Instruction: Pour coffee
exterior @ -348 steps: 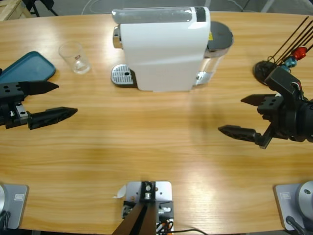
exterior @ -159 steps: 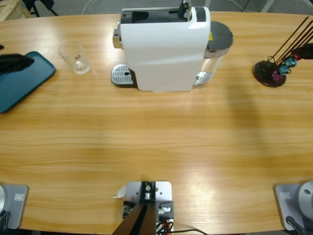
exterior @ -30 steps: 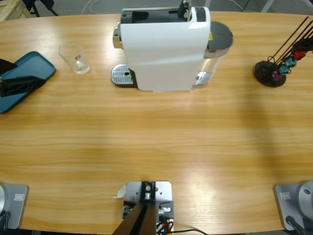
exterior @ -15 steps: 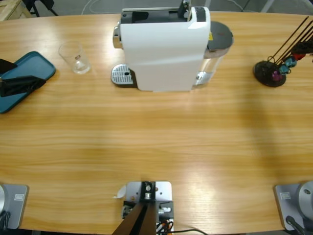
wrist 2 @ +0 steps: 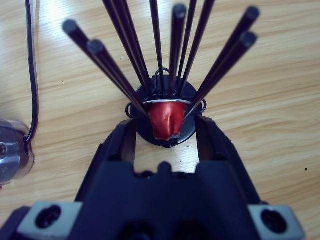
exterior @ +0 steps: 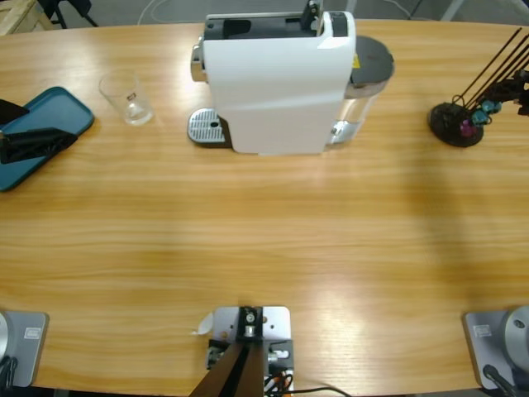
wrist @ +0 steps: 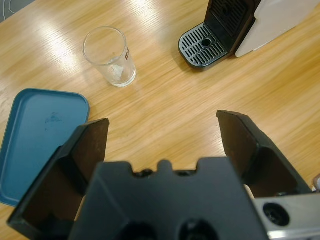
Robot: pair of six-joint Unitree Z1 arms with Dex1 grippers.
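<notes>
The white coffee machine (exterior: 277,78) stands at the table's back middle with its top lid raised and its drip grate (exterior: 207,128) (wrist: 204,45) bare. An empty clear glass (exterior: 126,98) (wrist: 110,56) stands left of the grate. My left gripper (exterior: 50,124) (wrist: 162,122) hovers open over the teal tray, holding nothing. My right gripper (exterior: 522,83) (wrist 2: 166,125) is at the capsule rack (exterior: 455,124), open, its jaws narrowly flanking a red capsule (wrist 2: 166,119) that hangs among the black rods (wrist 2: 115,60).
A teal tray (exterior: 58,112) (wrist: 40,130) lies at the far left. The machine's water tank (exterior: 372,62) sits on its right side. Blue and pink capsules (exterior: 488,106) hang on the rack. A black cable (wrist 2: 31,75) runs beside the rack.
Since the oldest frame the machine's lid has been raised and both arms have drawn back to the table's edges. In the last second the right gripper edged slightly rightward; the left stayed still.
</notes>
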